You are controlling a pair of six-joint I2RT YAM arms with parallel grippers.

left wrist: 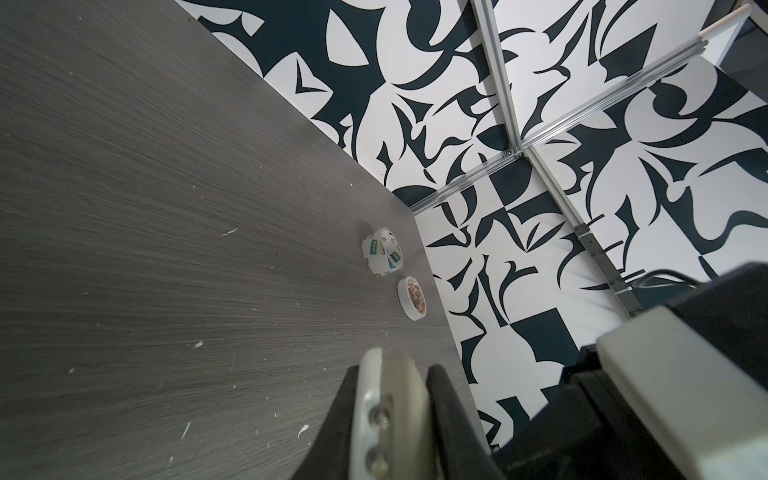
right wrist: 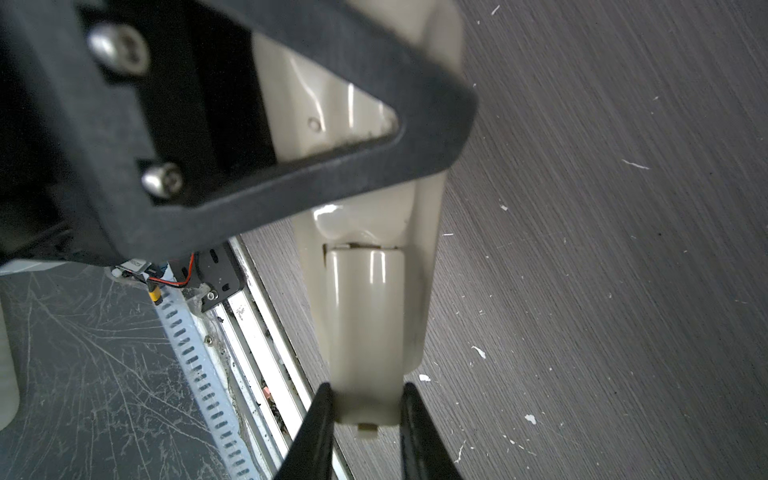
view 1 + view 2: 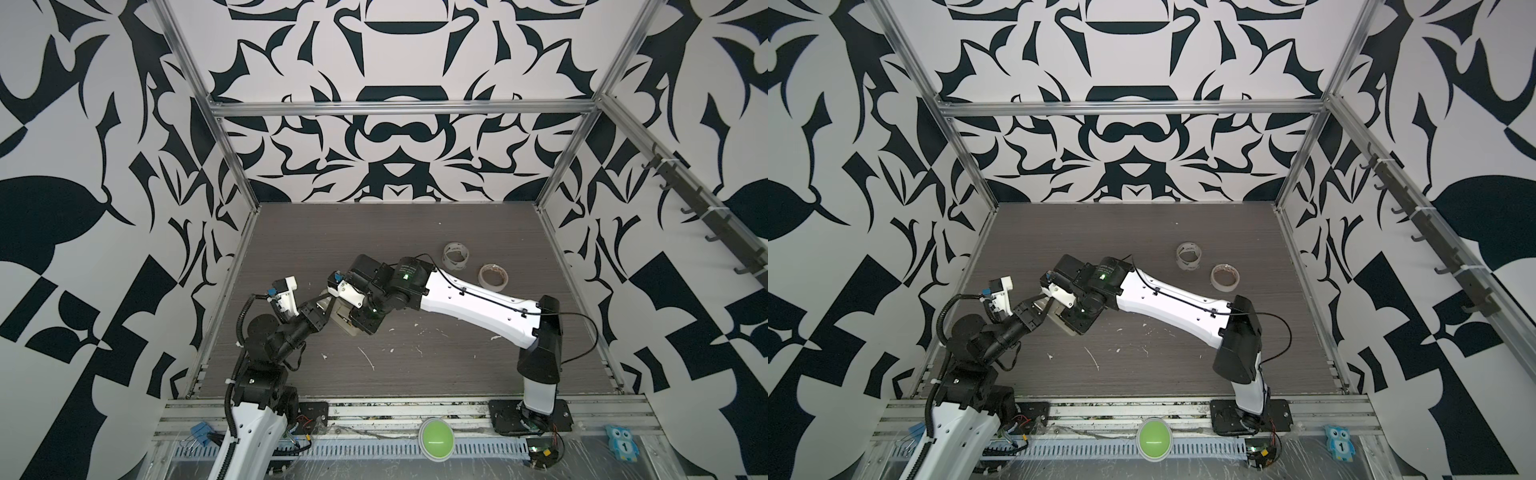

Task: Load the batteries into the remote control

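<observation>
Right gripper is pinching the battery cover on the remote control's back. Left gripper is clamping the body over the worktop, probably bracing it. Batteries aren't showing anywhere.

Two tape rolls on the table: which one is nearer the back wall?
The white roll with printed labels. The roll with the brownish core lies nearer the front edge and further right in both top views.

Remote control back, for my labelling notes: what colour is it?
The remote control is glossy cream-beige, clearest in the right wrist view.
</observation>
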